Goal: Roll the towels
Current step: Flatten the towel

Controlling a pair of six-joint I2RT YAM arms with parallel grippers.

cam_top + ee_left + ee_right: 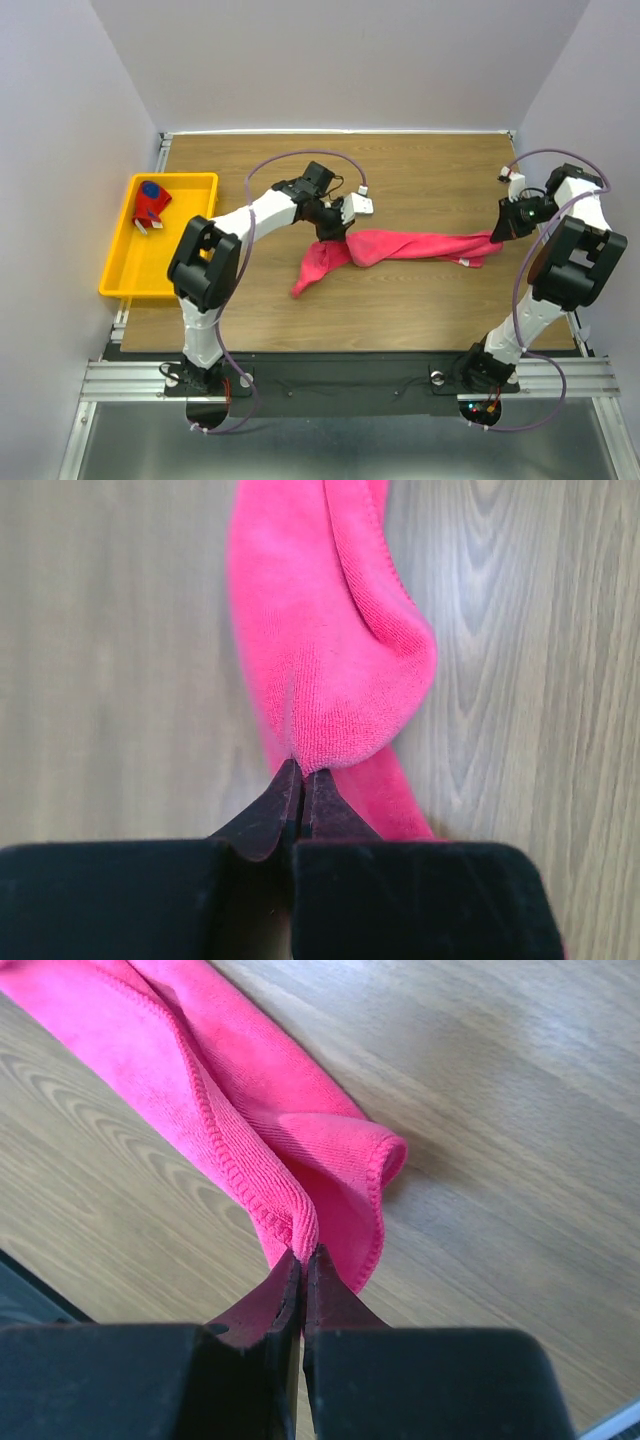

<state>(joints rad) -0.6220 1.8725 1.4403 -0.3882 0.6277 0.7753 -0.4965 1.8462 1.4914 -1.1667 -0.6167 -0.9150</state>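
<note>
A pink-red towel [400, 246] lies bunched in a long strip across the wooden table, its left end trailing toward the front. My left gripper [335, 232] is shut on a fold near the strip's left part; the left wrist view shows the jaws pinching the cloth [330, 670] at the left gripper's tips [302, 770]. My right gripper [497, 236] is shut on the right end, and its tips [303, 1252] nip a hemmed edge of the towel [250, 1130]. A rolled red and navy patterned towel [152, 203] sits in the yellow tray.
The yellow tray [125, 270] stands at the table's left edge, beside the left arm. Grey walls close in the table on three sides. A metal rail runs along the near edge below both arm bases.
</note>
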